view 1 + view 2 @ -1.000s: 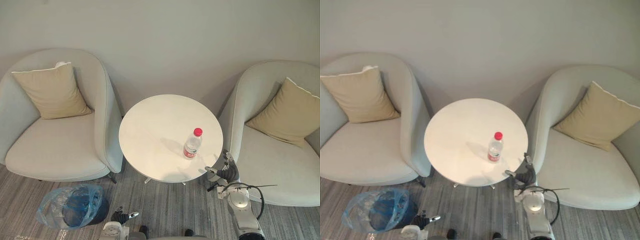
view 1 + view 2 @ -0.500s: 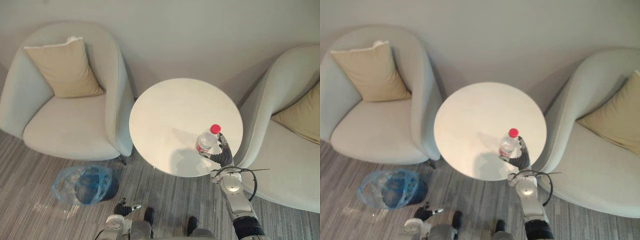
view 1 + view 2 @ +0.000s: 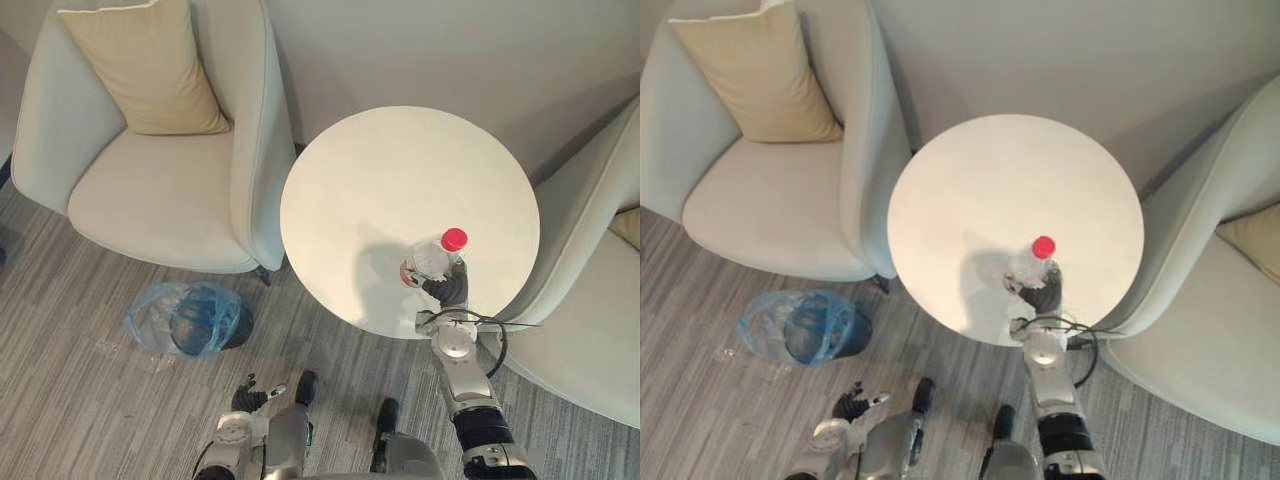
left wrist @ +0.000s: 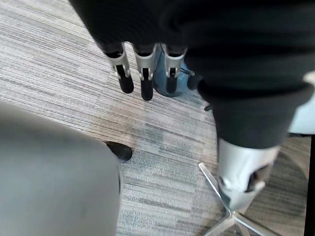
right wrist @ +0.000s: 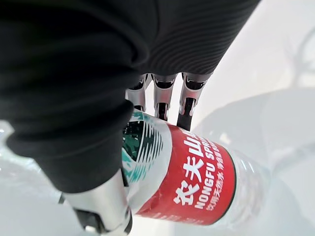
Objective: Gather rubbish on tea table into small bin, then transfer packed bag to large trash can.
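A clear water bottle [image 3: 432,262] with a red cap and a red label [image 5: 197,182] stands on the round white tea table [image 3: 400,170], near its front right edge. My right hand [image 3: 450,290] reaches over the table's rim from the front, its fingers [image 5: 186,103] and thumb closing round the bottle's labelled middle. The small dark bin [image 3: 195,320], lined with a blue plastic bag, stands on the floor to the front left of the table. Low by my side, my left hand [image 4: 142,69] hangs open over the carpet, fingers straight.
A pale armchair [image 3: 150,190] with a tan cushion [image 3: 140,65] stands left of the table, almost touching it. A second pale armchair [image 3: 590,330] stands close on the right. Grey striped carpet [image 3: 90,400] lies in front, and the blue bag's rim spreads wide around the bin.
The camera has moved forward and looks more steeply down. My right hand went from the table's front edge up to the bottle and is closing round it.
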Available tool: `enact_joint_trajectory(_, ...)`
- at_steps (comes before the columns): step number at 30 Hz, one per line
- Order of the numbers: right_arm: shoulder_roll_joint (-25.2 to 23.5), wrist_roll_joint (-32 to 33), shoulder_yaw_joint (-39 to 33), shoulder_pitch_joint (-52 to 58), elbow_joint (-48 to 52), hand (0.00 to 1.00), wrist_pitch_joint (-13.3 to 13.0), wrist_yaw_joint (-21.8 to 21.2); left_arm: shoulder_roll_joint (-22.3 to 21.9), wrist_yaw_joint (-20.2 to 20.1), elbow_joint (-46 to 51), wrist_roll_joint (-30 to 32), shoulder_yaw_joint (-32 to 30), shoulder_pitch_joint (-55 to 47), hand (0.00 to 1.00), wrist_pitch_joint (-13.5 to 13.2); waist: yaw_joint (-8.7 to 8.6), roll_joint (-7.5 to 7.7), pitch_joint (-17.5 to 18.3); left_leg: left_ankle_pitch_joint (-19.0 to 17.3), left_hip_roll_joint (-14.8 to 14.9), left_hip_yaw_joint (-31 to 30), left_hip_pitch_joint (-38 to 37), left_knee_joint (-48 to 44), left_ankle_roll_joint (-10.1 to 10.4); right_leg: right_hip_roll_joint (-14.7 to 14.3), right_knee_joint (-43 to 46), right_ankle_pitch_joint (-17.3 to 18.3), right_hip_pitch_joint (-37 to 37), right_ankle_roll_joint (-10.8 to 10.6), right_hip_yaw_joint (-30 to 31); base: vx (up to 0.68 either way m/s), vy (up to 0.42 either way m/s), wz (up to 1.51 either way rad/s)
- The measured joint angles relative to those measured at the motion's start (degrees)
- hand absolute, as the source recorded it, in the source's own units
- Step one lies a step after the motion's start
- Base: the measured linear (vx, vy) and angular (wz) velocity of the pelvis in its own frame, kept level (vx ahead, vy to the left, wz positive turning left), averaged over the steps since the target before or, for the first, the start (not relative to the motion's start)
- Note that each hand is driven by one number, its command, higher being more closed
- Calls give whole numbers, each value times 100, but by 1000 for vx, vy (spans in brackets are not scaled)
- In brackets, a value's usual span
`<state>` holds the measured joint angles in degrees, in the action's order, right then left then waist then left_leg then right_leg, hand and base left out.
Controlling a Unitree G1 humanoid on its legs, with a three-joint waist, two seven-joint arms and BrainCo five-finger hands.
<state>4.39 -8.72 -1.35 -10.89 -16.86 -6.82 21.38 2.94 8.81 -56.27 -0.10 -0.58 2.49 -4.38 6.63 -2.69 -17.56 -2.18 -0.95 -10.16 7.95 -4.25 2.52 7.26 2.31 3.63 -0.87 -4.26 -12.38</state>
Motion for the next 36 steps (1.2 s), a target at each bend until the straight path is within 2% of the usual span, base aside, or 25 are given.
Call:
enact_joint_trajectory(11,10,38,3,170,51,100,13,-81,12,-5,-7,3,62,0,0,15,-1,-5,-3,-2,14,32,-119,6,2,1,42,1,61,-3,144,-13,4,-3)
enact_joint_trajectory(18,36,37,16,1027,1008,100,-47,-516,79,-29,-58,22,215,-4,0,82,-72,12,18,-1,28,184,-410,72,3,1,-13,-3,264,-9,304,-41,9,-13)
enact_joint_trajectory(20,38,35,35,1313,1198,100,-49,-637,101,-37,-76,123,282,-62,0,111,-106,50,167,18,33,204,-471,156,27,0,-72,2,299,-17,340,-31,-2,-9)
enact_joint_trajectory(25,36,25,38,1653,1452,100,-102,-829,171,-140,-216,171,452,-138,0,194,-332,101,427,26,51,231,-528,160,39,-13,-87,4,308,-27,372,-21,0,-3)
enact_joint_trajectory(36,15,-36,57,2122,1632,100,-116,-1008,176,-144,-299,222,504,-253,0,242,-439,119,714,35,68,335,-716,204,45,-23,-257,-74,499,-91,487,-14,6,-5)
